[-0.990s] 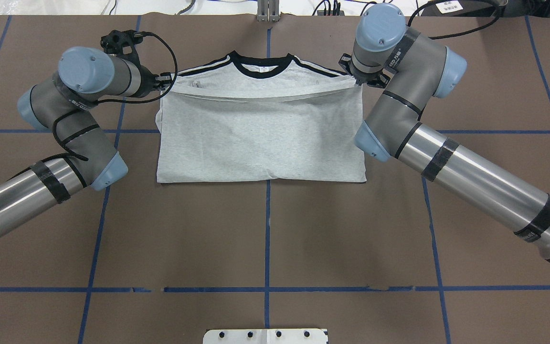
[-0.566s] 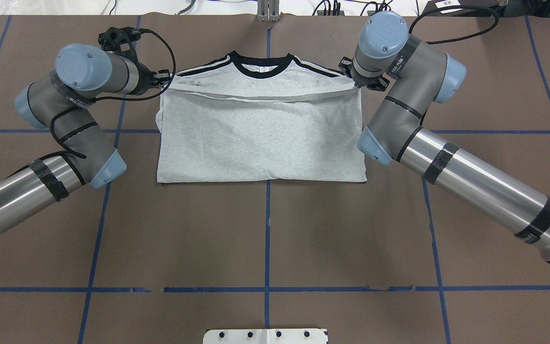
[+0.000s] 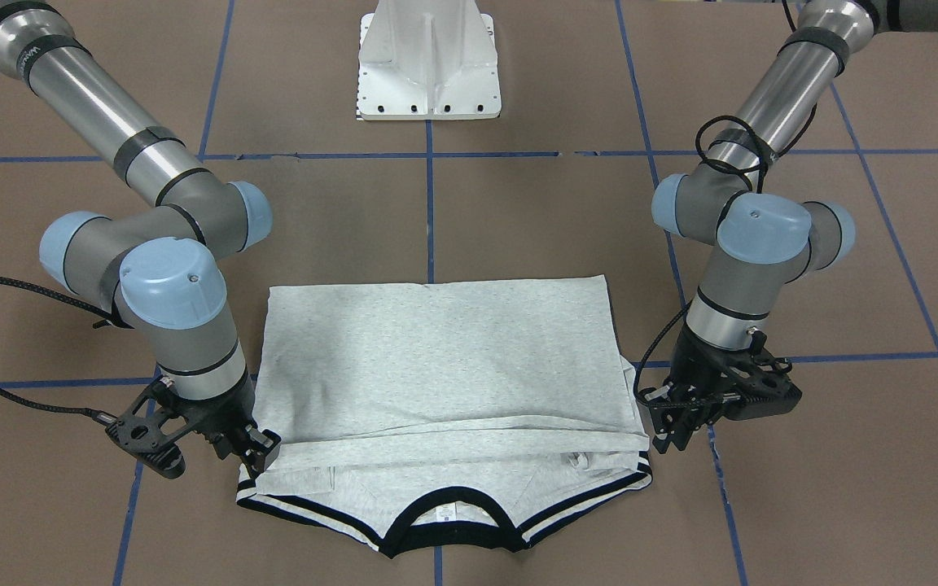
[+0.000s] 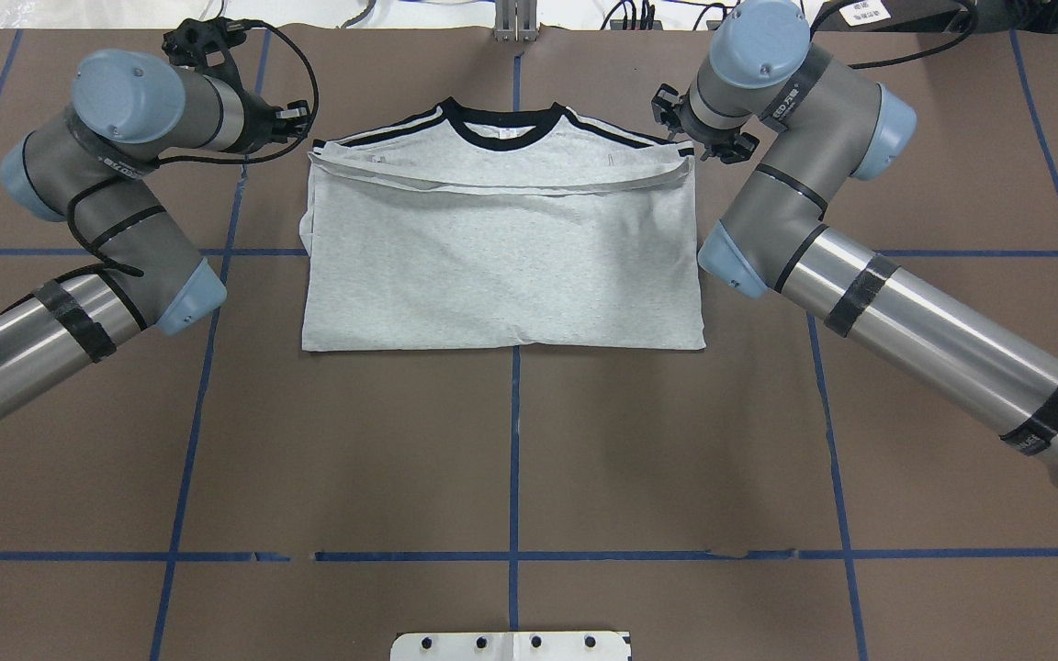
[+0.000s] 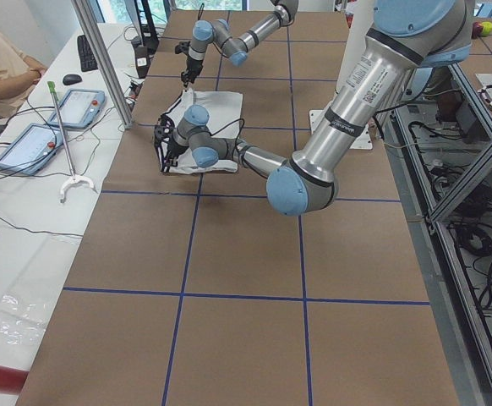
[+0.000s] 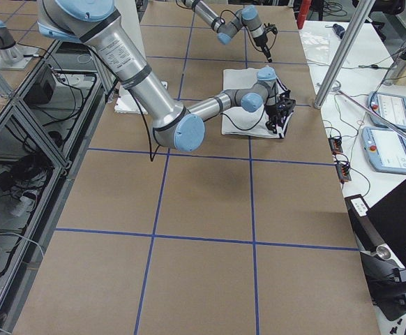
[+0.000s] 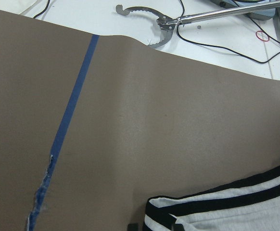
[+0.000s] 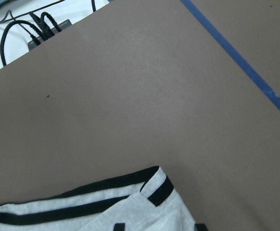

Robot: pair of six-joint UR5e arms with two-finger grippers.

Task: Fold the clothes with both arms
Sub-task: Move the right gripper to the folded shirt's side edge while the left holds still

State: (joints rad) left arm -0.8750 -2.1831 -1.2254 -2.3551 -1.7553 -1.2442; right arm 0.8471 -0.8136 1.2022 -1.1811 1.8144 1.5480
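The grey T-shirt [image 4: 501, 266] lies flat on the brown table, its lower half folded up over the front; the hem [image 4: 492, 186] rests just below the black collar [image 4: 501, 128]. No print shows. My left gripper [image 4: 298, 124] [image 3: 668, 427] is open and clear of the shirt's striped sleeve corner [image 7: 236, 211]. My right gripper [image 4: 690, 147] [image 3: 257, 452] is open at the other hem corner, with its fingertips low on either side of the cloth [image 8: 82, 214].
The white pedestal base [image 3: 428, 65] stands at the robot's side of the table. Blue tape lines [image 4: 514, 441] grid the brown cover. A metal grabber tool [image 7: 154, 24] and cables [image 8: 39, 29] lie past the far edge. A person [image 5: 1, 68] sits at the side desk.
Both grippers let go of the hem. The left one then moved out to the side, off the shirt; the hem now lies on the shirt.
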